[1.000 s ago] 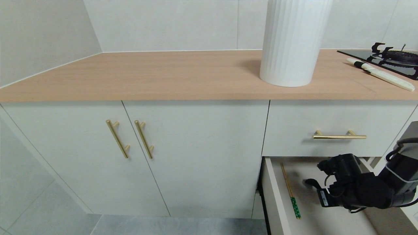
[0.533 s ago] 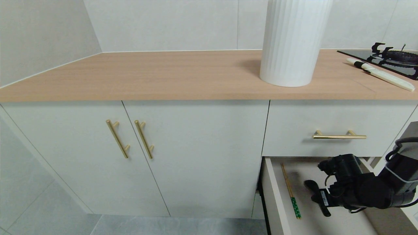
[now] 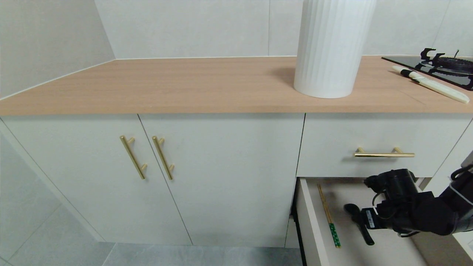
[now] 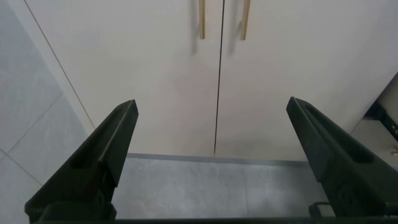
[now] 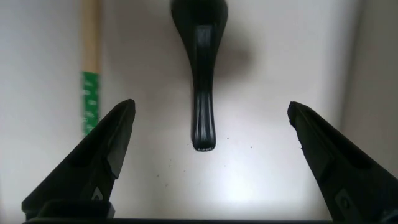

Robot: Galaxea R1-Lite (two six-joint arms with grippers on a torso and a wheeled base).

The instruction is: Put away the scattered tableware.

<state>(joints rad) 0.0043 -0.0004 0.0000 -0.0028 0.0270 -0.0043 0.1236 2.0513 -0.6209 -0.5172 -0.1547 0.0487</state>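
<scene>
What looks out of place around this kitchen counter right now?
A white knife lies loose on the countertop beside the stove, not put away. The lower drawer stands open, holding chopsticks and a black spoon. Nothing looks spilled or damaged.

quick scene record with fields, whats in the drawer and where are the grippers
drawer: lower one, pulled open
in drawer: chopsticks; black spoon beside them, apart
right gripper: open, over the spoon, not touching
left gripper: open, empty, facing the cupboard doors
counter: knife not yet put away
</scene>
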